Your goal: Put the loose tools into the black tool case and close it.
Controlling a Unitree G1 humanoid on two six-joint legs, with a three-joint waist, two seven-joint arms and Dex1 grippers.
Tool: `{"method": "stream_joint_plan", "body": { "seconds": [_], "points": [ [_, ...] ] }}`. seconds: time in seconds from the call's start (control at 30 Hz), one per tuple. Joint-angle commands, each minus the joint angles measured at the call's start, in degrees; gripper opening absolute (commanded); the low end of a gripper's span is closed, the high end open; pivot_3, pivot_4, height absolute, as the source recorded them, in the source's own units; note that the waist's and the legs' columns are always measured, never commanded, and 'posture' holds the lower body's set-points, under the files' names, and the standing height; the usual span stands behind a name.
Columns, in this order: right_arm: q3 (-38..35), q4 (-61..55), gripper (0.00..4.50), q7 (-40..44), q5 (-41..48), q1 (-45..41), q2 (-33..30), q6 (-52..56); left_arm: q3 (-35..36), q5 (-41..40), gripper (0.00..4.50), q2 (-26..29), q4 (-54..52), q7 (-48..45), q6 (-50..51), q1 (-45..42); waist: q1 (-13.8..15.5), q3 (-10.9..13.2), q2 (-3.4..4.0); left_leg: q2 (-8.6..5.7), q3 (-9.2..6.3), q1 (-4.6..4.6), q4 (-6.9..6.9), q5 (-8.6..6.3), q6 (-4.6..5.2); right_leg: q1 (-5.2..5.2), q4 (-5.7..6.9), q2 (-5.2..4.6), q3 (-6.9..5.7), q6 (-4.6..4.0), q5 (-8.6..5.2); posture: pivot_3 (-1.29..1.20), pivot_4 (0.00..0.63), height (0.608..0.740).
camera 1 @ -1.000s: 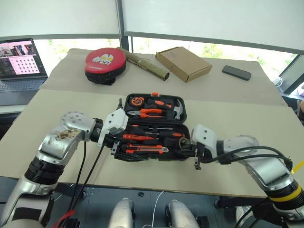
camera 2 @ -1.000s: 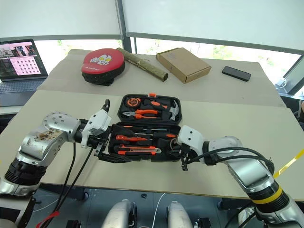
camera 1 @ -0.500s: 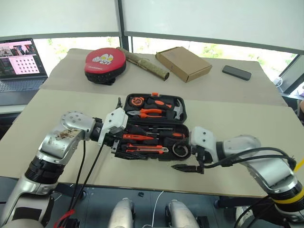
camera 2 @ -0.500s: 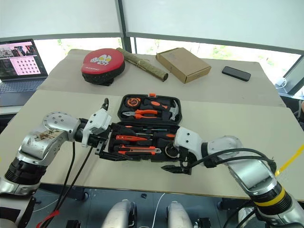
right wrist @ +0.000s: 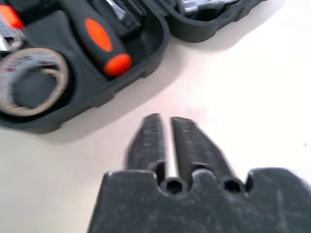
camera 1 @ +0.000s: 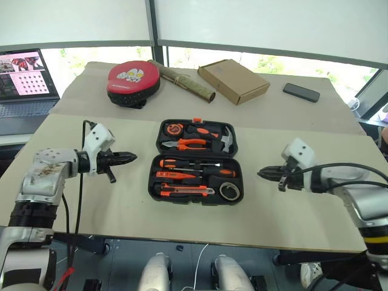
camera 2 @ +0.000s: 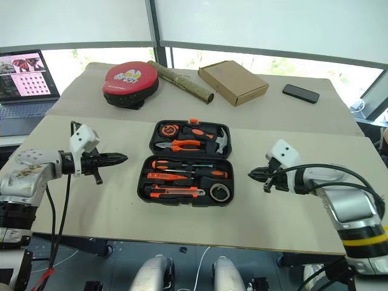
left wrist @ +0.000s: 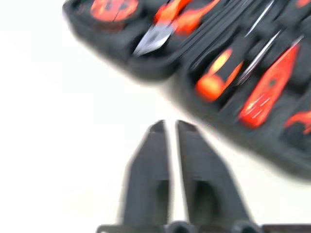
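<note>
The black tool case point(camera 1: 196, 162) lay open at frame centre (tools seated inside). I judged it stiff and light; grip the lid's far edge. Left gripper point(camera 1: 128, 157) and right gripper point(camera 1: 263, 174) were closed, empty.

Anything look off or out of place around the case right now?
Nothing stands out. The black tool case lies open and flat, tools seated in their recesses, tape roll in its corner. Both grippers, left and right, sit shut and apart from it.

A beige tabletop point(camera 1: 91, 212) stood before windows point(camera 1: 267, 63) with white blinds point(camera 1: 273, 24) drawn low; daylight and greenery showed beneath. A lit laptop point(camera 1: 24, 76) sat at the left.
</note>
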Motion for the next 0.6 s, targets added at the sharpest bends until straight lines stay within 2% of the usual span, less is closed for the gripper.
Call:
{"method": "stream_joint_plan", "body": {
  "seconds": [0.03, 0.2, 0.3, 0.5, 0.6],
  "points": [
    [2.9, 6.1, 0.05, 0.6, -4.4, -5.1, 2.0, -6.0, -2.0, 1.0, 0.00, -3.4, -0.6, 0.7, -1.6, -1.8, 0.1, 0.0, 0.00, -0.01, 0.03, -0.01, 0.01, 0.00, 0.00, -0.02, 0.00, -0.01, 0.00, 0.00, 0.00, 0.00, 0.150, 0.740],
    [6.1, 11.0, 0.05, 2.1, -7.4, -9.6, 4.9, -9.0, -2.9, -0.3, 0.00, -6.5, -3.1, -0.2, 0.7, -2.3, 0.1, 0.0, 0.00, 0.00, 0.02, -0.07, 0.02, 0.00, 0.00, -0.06, 0.03, 0.00, 0.00, 0.00, 0.01, 0.00, 0.150, 0.740],
    [7.2, 9.3, 0.05, 4.8, -7.1, -10.0, 5.4, -9.6, -4.0, -1.2, 0.00, -6.1, -6.5, -3.1, 1.1, 0.0, 0.4, 0.0, 0.00, -0.01, 0.01, -0.07, 0.00, 0.00, 0.00, -0.06, 0.03, -0.01, -0.01, 0.00, 0.01, 0.00, 0.150, 0.740],
    [5.7, 0.2, 0.05, 8.7, -4.0, -5.6, 3.9, -6.5, -3.9, -3.5, 0.00, -5.6, -12.7, -6.3, 3.8, 3.9, 0.4, 0.0, 0.00, -0.02, 0.03, -0.09, -0.06, -0.01, 0.01, -0.08, 0.02, -0.05, -0.02, 0.01, 0.01, 0.00, 0.150, 0.740],
    [4.2, -7.7, 0.05, 10.2, -2.0, 0.0, 1.7, -4.1, -4.5, -5.2, 0.00, -4.2, -17.6, -8.9, 6.1, 6.9, 0.5, 0.0, 0.01, -0.02, 0.03, -0.08, -0.11, -0.02, 0.00, -0.09, 0.01, -0.05, -0.03, 0.00, 0.01, 0.00, 0.150, 0.740]
  ]
}}
